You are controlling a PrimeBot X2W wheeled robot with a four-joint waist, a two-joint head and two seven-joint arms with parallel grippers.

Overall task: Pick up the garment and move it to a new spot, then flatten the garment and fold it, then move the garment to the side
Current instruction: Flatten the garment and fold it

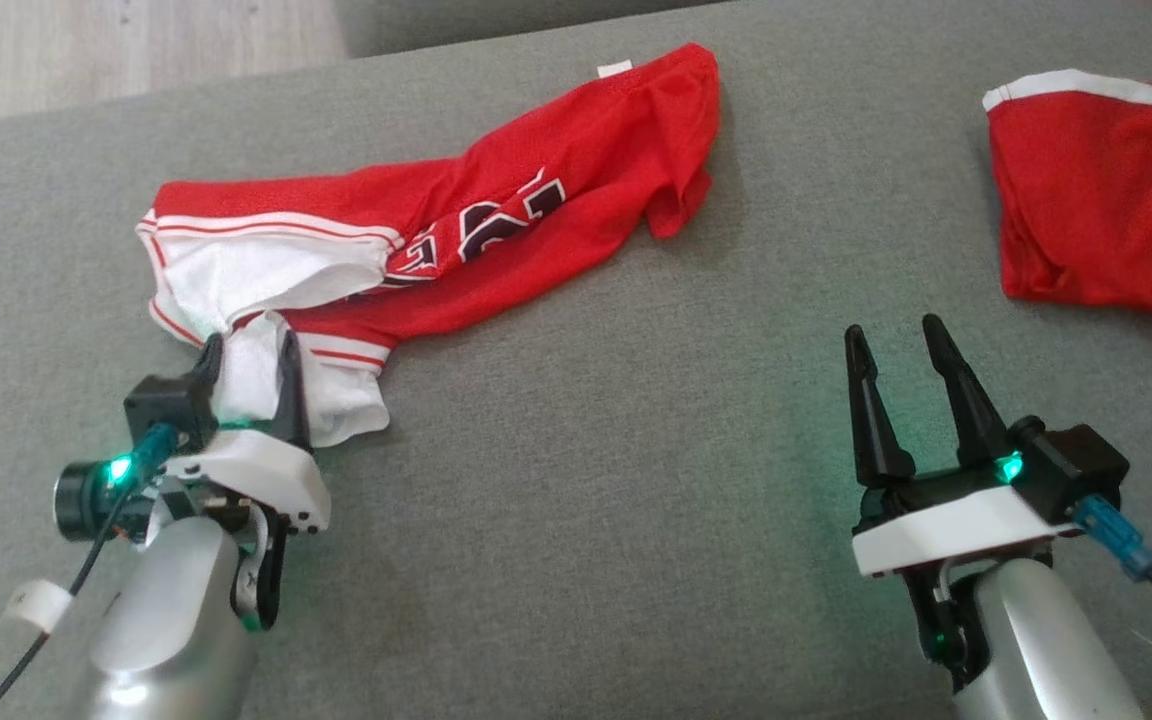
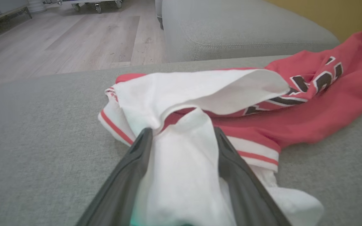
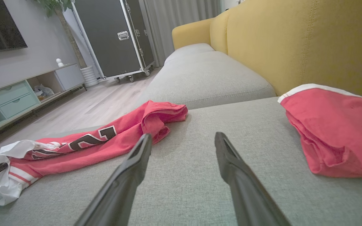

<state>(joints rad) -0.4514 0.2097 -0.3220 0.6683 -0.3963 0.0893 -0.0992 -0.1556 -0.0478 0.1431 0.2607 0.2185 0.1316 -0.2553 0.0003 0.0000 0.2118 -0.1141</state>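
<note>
Garment (image 1: 496, 220): you see a red jersey with white trim and dark lettering, crumpled in a long strip on the grey sofa seat (image 1: 586, 480). Your left tool (image 1: 249, 348) is closing on its white end. Your right tool (image 1: 893, 330) stands apart and empty, near another red piece (image 1: 1096, 200). Pale wood floor (image 1: 116, 50) lies beyond the seat.
</note>
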